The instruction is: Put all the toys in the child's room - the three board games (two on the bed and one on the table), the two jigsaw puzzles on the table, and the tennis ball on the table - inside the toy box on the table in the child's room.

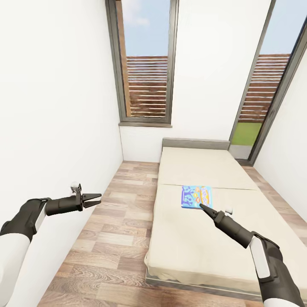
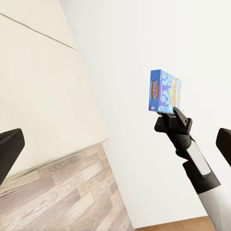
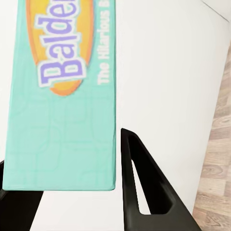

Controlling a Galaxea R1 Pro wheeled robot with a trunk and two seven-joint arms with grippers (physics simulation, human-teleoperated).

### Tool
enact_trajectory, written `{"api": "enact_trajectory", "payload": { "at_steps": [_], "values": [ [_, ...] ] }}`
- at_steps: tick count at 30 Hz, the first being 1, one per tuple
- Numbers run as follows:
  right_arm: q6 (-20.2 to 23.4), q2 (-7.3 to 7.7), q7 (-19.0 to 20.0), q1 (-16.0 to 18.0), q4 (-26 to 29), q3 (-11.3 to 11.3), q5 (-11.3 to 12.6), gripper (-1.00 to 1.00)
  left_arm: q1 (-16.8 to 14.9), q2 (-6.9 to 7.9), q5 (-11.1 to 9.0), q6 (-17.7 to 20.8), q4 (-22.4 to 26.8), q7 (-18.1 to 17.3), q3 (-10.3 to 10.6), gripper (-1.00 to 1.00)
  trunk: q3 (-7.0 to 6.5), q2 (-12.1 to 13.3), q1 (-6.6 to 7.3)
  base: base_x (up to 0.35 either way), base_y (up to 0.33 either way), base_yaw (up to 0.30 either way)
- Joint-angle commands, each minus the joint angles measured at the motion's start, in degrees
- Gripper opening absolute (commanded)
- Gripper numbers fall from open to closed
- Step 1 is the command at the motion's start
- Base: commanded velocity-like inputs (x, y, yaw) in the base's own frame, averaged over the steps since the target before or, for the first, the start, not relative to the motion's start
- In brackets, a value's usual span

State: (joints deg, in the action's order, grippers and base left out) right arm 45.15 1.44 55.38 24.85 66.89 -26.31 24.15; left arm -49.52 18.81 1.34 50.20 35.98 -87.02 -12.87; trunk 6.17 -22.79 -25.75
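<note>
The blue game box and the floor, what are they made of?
The blue game box looks like printed cardboard: flat sides, sharp corners and a colourful matte print, with "Balder" lettering showing in the right wrist view. The floor looks like wood planks, brown and grey with grain lines and staggered joints; it could be real wood or laminate, the look leaves that open.

White walls (image 1: 55,106) enclose a narrow room. A wood-plank floor (image 1: 111,238) fills the lower left of the frame. Two tall dark-framed windows, at upper centre (image 1: 147,64) and upper right (image 1: 273,81), show blue sky and a slatted wooden fence (image 1: 147,85).
</note>
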Motion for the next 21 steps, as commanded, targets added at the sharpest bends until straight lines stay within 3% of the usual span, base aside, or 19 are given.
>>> {"api": "enact_trajectory", "payload": {
  "at_steps": [1,11,21],
  "values": [
    [0.3,-0.01,0.1,0.1,0.0,-0.1,0.1,-1.00,-0.1,0.00,0.2,0.6,0.0,-0.3,-0.1,1.00,0.13,-0.1,-0.04,0.000,0.000,0.000],
    [-0.2,-0.38,0.1,0.1,0.1,-0.1,-0.1,-1.00,-0.1,-0.08,0.2,0.5,0.0,-0.3,-0.1,1.00,0.13,-0.1,-0.04,-0.003,-0.015,0.000],
    [-0.2,0.05,0.2,0.1,0.0,-0.1,0.2,-1.00,-0.1,-0.61,0.2,0.5,0.0,-0.2,-0.1,1.00,0.13,-0.1,-0.04,-0.017,-0.263,0.000]
  ]
}}
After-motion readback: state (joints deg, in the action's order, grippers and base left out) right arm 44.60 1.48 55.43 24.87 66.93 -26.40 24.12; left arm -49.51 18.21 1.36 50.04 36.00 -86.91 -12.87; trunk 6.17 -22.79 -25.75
